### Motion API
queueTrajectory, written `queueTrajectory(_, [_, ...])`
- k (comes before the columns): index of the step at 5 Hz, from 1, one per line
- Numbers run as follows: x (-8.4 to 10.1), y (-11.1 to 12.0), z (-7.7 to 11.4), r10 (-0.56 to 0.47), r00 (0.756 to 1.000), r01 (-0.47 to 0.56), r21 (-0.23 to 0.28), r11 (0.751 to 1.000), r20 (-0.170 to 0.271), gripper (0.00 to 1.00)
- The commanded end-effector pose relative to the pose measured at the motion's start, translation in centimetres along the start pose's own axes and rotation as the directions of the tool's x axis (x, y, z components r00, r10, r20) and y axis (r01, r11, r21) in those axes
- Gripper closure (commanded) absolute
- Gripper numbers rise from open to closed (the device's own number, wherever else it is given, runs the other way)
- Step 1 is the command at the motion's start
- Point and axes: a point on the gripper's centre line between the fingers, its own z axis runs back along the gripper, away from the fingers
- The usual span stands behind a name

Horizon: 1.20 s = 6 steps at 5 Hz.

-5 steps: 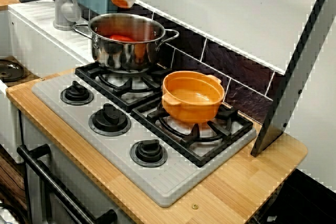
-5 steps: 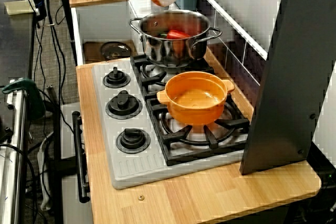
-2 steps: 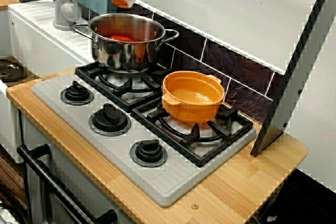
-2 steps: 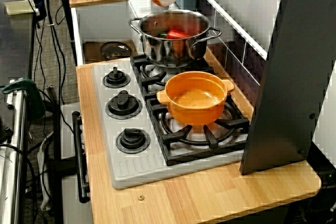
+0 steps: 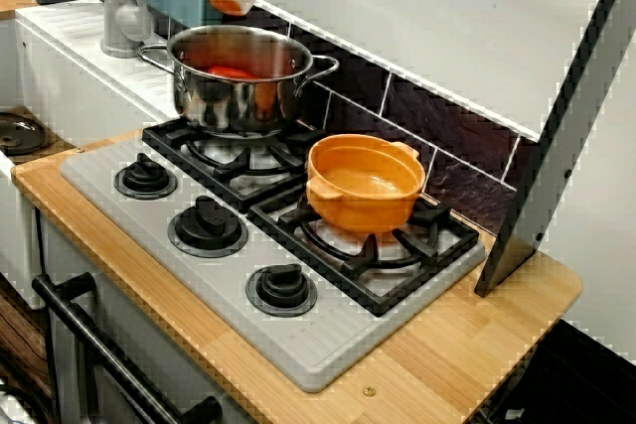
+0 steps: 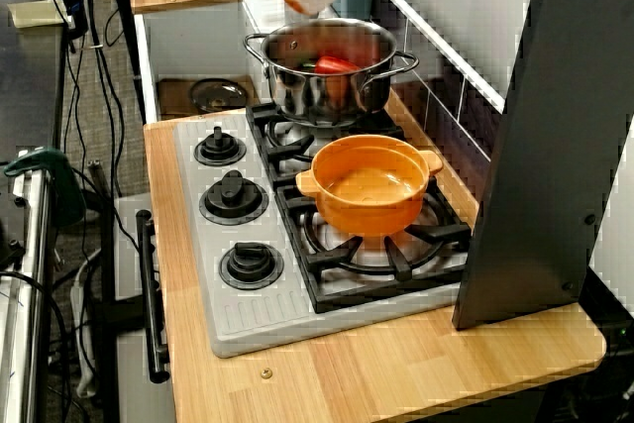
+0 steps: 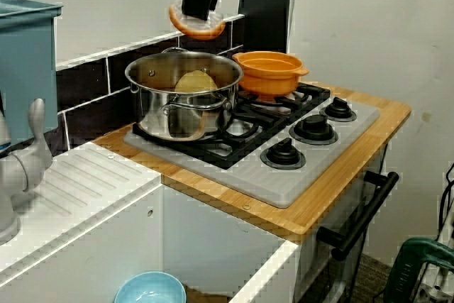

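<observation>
Gripper (image 7: 199, 13) clamped on orange slice (image 7: 196, 28), long axis level, above pot (image 7: 152, 115); stove (image 7: 284, 182), wooden counter (image 7: 386, 115).

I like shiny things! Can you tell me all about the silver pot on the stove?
The silver pot is shiny metal and round, with two loop handles and no lid. It stands upright on a black burner grate, beside the orange pot but not touching it. Red food lies inside. The tool hangs above it, holding an orange-and-white piece.

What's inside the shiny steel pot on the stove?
A red, pepper-like piece and a yellow, potato-like piece lie in the shiny steel pot.
</observation>
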Motion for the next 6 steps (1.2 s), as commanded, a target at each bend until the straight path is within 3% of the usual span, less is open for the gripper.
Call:
queueTrajectory(1, [0.02,0.62,2.04,-0.003,0.999,0.004,-0.009,1.0,0.046,0.0])
queueTrajectory(6, [-0.69,0.71,2.25,-0.035,0.999,0.036,-0.019,0.999,0.035,0.0])
